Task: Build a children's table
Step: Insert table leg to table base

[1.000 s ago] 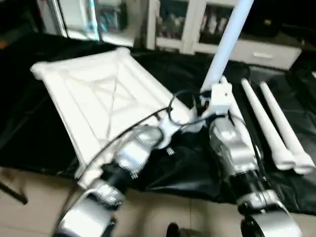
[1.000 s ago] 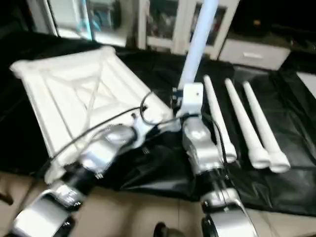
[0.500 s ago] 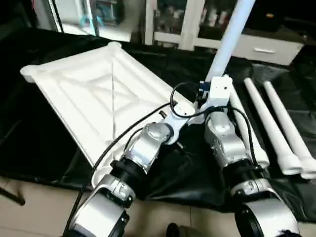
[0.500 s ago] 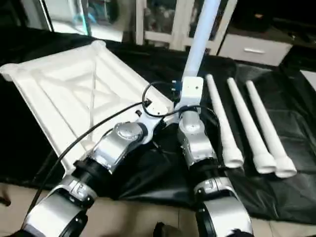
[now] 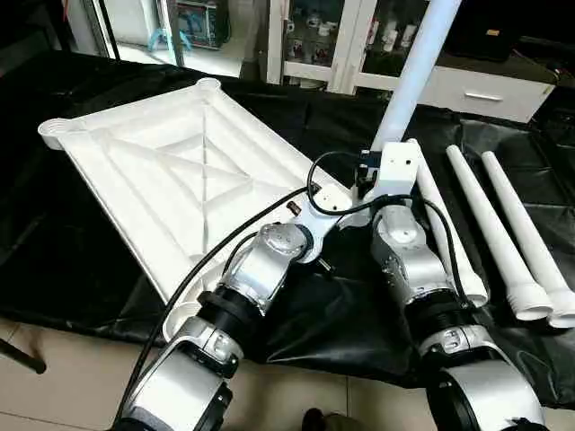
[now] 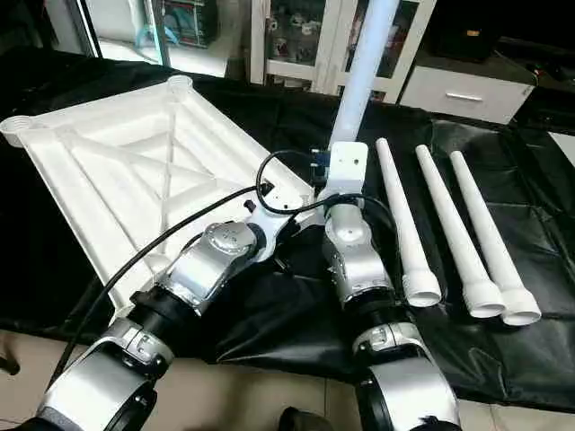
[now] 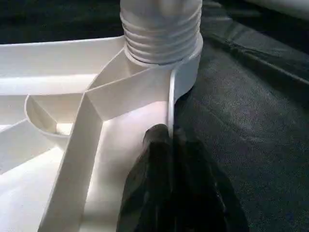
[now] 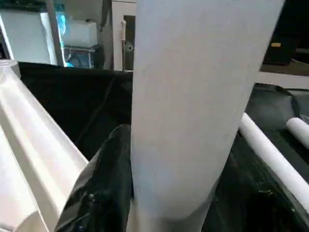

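no readable brand, label or writing anywhere on the parts. white plastic rectangular tabletop (image 5: 171, 175) lying underside up on the black cloth (image 5: 54, 242), x-shaped ribs showing, long axis running from the far left corner toward the near right, turned at an angle to the cloth's near edge. one white tapered tube leg (image 5: 415, 67) standing upright in the tabletop's right corner socket (image 7: 186, 72), ribbed end (image 7: 161, 36) down in the socket, long axis rising out past the top of the head views with a slight rightward lean. three more white tapered tube legs (image 6: 454, 229) lying side by side on the cloth to the right, ribbed ends near, thin ends far, close together and apart from the tabletop. left gripper (image 7: 171, 145) pressed together, pinching the tabletop's thin rim wall just near the filled socket. right gripper (image 8: 169, 193) spread around the upright leg, black fingers (image 8: 104, 183) on either side of it, gripping it. open black cloth near and far of the tabletop; white cabinets (image 5: 359, 54) beyond the cloth's far edge.
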